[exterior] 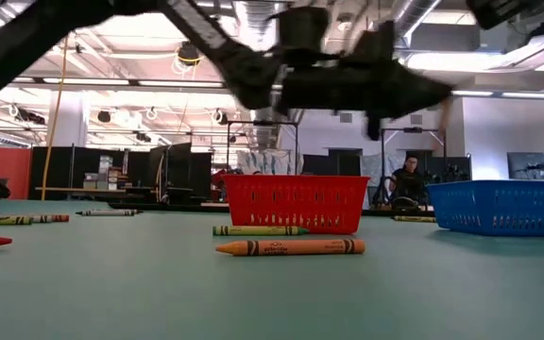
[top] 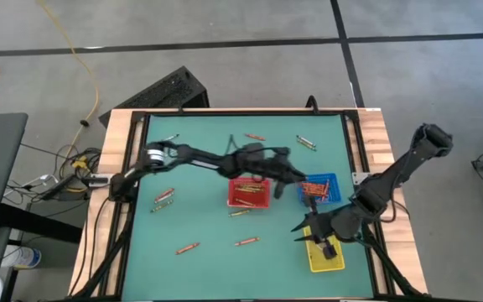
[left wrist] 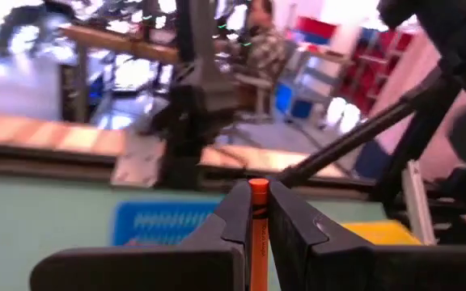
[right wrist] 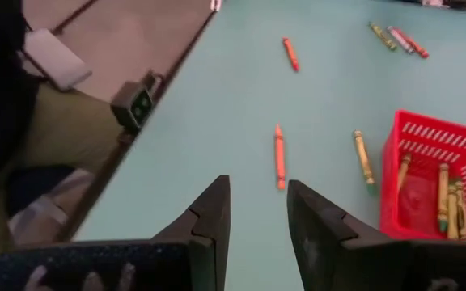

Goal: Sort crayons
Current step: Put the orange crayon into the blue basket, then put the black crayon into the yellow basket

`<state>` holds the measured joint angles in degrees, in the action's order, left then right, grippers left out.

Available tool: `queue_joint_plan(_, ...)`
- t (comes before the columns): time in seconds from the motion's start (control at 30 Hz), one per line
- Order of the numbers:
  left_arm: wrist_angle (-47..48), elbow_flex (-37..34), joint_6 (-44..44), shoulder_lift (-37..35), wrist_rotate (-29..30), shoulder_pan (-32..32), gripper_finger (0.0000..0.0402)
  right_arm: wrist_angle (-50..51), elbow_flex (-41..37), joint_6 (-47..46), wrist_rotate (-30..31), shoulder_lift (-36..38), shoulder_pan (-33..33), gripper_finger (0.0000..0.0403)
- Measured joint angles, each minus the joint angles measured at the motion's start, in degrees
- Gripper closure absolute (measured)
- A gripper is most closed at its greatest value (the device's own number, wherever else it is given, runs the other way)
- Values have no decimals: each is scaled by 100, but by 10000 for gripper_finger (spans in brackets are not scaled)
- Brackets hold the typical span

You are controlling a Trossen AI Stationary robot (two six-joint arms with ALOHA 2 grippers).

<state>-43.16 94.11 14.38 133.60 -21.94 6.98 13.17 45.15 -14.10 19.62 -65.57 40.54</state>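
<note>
Nearest the low camera lies an orange crayon (exterior: 290,247) on the green table (exterior: 272,293), with a green crayon (exterior: 258,230) just beyond it, at its 11 o'clock. Behind both stands the red tray (exterior: 296,203), and at its 3 o'clock the blue tray (exterior: 503,208).

Seen from above, the right gripper (top: 309,232) hovers over the yellow tray (top: 325,252) with its fingers (right wrist: 209,222) apart and nothing between them. At its 12 o'clock, the left gripper (top: 285,180) hangs between the red tray and the blue tray, its fingers (left wrist: 237,214) clamped on an orange-red crayon (left wrist: 257,230) that stands upright between them.

Crayons lie in the red tray and the blue tray. Farther off, loose crayons (top: 306,143) are scattered over the table toward its far edge. Beyond the table, a person (exterior: 406,179) sits in the room.
</note>
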Motion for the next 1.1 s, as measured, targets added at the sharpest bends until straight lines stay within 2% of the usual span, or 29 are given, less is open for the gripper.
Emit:
queue_joint_plan(0.07,614,776,22,388,-188,-17,388,18,0,-91,125,0,133,285)
queue_joint_plan(0.2,2095,2048,29,1031,-205,-24,388,26,0,-151,162,-3,347,285)
queue_joint_plan(0.33,3017,2859,-54,1364,-139,-24,388,34,0,-148,167,-5,421,285)
queue_joint_plan(0.5,3374,2966,-608,1370,183,-26,369,209,-2,-105,201,-5,383,285)
queue_joint_plan(0.77,3567,2964,-713,1368,116,-15,295,329,-7,-103,345,-8,319,285)
queue_joint_plan(0.9,4269,2961,-839,1157,-23,104,272,328,-7,-85,347,-8,319,285)
queue_joint_plan(1.1,5875,2988,-1462,356,317,314,267,327,-9,98,598,-8,309,285)
